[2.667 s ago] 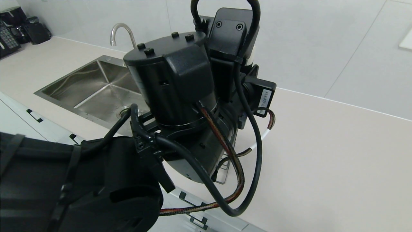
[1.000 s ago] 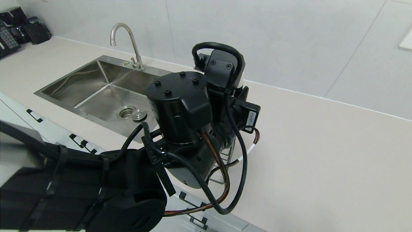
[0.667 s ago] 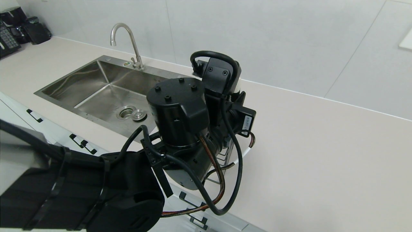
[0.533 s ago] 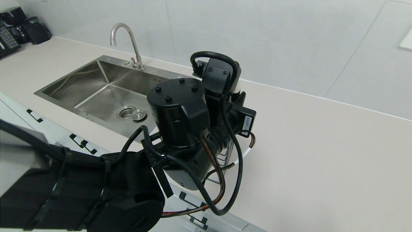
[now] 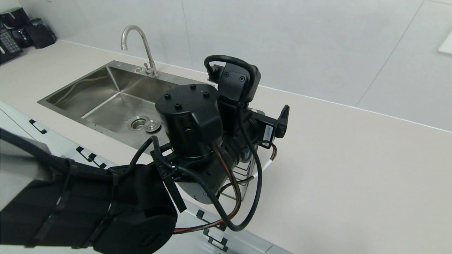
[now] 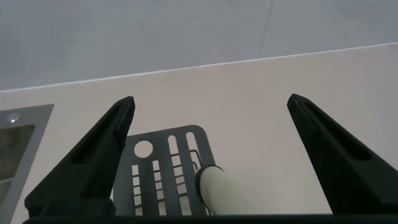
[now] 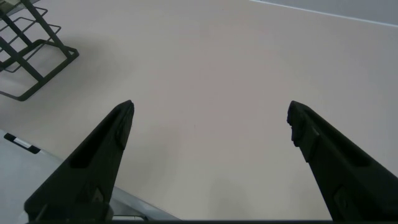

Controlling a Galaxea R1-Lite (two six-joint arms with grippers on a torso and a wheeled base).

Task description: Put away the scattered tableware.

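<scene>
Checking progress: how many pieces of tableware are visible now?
1: a cream handle at the grey slotted rack on the counter; the left arm may hide others.

Kitchen counter, evenly lit.
Pale countertop (image 5: pixel 353 158) against light panelled wall (image 5: pixel 317 42); steel sink (image 5: pixel 88 90) with curved faucet (image 5: pixel 148 58) at left; white drawer fronts (image 5: pixel 21 118) below; dark appliances (image 5: pixel 21 26) in far corner.

You've got open counter (image 5: pixel 353 169) at 3 o'clock of the rack (image 6: pixel 163 175); sink (image 5: pixel 106 95) and faucet (image 5: pixel 136 37) block 10 o'clock.
</scene>
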